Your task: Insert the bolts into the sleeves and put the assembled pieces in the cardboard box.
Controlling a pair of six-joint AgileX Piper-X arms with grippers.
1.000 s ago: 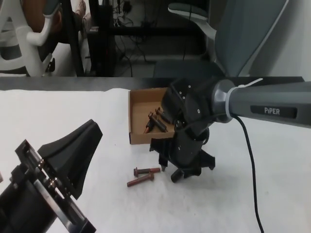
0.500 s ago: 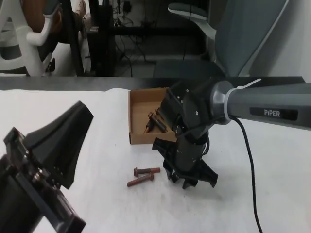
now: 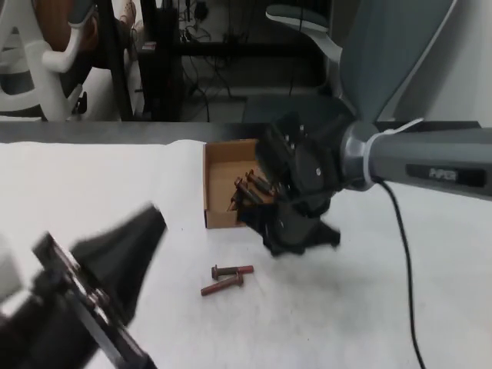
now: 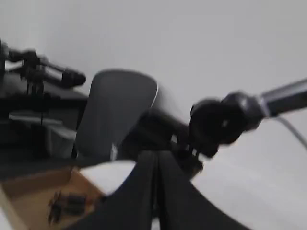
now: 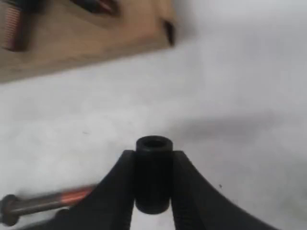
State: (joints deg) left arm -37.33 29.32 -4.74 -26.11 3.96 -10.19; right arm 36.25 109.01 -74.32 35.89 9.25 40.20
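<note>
Now the right jaws are clamped on a black sleeve [image 5: 153, 175], one finger on each flank. It is gripped by its sides with the open bore facing up, most likely so that a bolt shank can be pushed straight in without a finger blocking the hole. The sleeve hangs just off the box's [image 3: 223, 173] near wall, above the white tabletop [image 3: 369, 307]. That places it between the box and the loose parts, so it is a short carry either way. Two copper-coloured bolts [image 3: 232, 270] lie side by side on the tabletop a little out from that same wall, just beside the sleeve. They lie flat and apart from everything else, so either one can be picked up by its shank. Inside the box, several finished pieces [image 3: 250, 188] lie bunched against the wall nearest the right arm [image 3: 415, 165], so part of the task looks done. The left jaws are pressed together with nothing visible between them. The left arm [image 3: 84, 300] sits well back from the box on its other side, with its camera looking across at the box and the right arm. It appears to be the arm free to fetch a bolt next, and it would have to open first.
</note>
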